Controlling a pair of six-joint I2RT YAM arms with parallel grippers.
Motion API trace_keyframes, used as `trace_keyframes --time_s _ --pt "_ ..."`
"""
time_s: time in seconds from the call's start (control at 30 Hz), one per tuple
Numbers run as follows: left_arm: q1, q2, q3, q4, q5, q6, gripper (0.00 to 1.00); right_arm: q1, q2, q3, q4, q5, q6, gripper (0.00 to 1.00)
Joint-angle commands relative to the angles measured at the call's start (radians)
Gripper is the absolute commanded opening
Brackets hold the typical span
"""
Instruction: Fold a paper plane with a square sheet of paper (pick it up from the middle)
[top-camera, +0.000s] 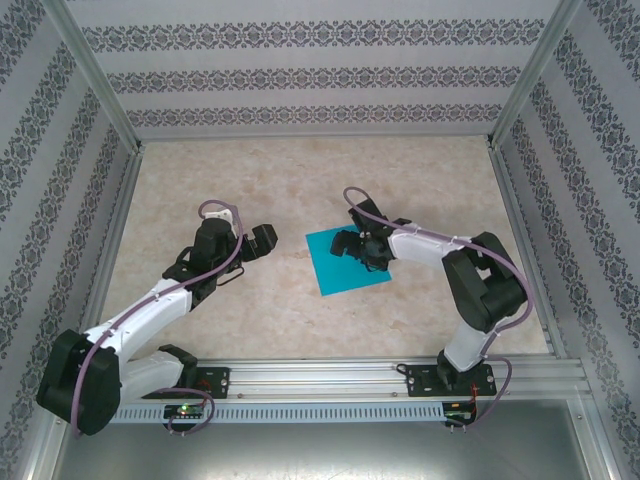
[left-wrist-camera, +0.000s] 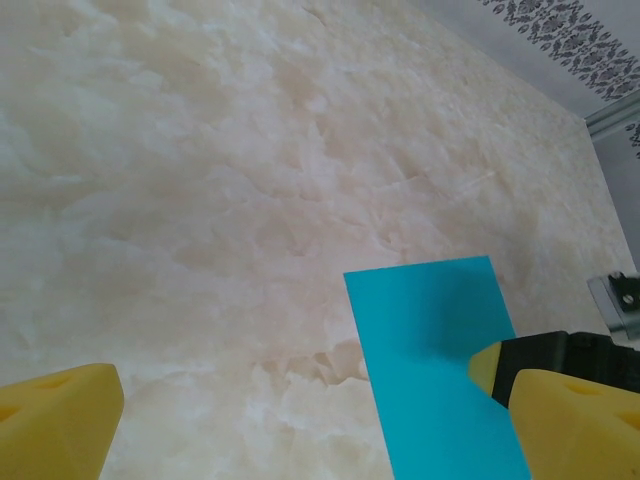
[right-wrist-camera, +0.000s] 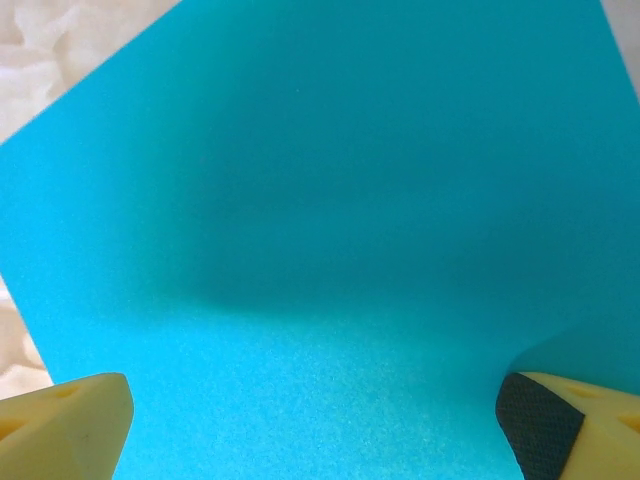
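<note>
The square sheet of paper (top-camera: 345, 265) is teal-blue and lies flat and unfolded on the marbled table, slightly right of centre. My right gripper (top-camera: 356, 243) is low over the sheet's far half, open. In the right wrist view its yellow fingertips (right-wrist-camera: 60, 425) stand wide apart over the sheet (right-wrist-camera: 320, 200), with nothing between them. My left gripper (top-camera: 263, 241) is open just left of the sheet, apart from it. In the left wrist view the sheet (left-wrist-camera: 430, 340) lies ahead to the right of the left gripper (left-wrist-camera: 315, 425). There is no paper plane.
Patterned walls (top-camera: 320, 70) and aluminium posts (top-camera: 95, 75) close in the table on three sides. A metal rail (top-camera: 330, 378) carrying both arm bases runs along the near edge. Bare marbled tabletop (top-camera: 300, 180) stretches behind and to the left of the sheet.
</note>
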Motion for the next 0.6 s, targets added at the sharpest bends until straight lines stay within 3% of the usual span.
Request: trace_keyframes --time_s 0.0,0.1,0.27,0.4,0.57 --pt "0.007 -0.01 -0.002 0.007 -0.013 0.006 1.0 0.072 -0.003 -0.104 0.032 0.049 0.276 0.98" --pt "0.007 -0.009 -0.007 0.01 -0.004 0.004 1.0 0.115 -0.01 -0.119 0.064 0.084 0.359 0.97" --pt "0.007 -0.021 -0.008 -0.01 0.001 0.009 1.0 0.163 -0.091 -0.06 -0.063 0.217 0.341 0.98" --pt "0.006 -0.04 -0.016 -0.013 -0.008 0.012 1.0 0.163 -0.166 0.018 -0.148 0.285 0.183 0.98" --pt "0.007 -0.056 -0.027 -0.013 -0.018 0.013 1.0 0.148 -0.136 0.166 -0.256 0.241 -0.073 0.98"
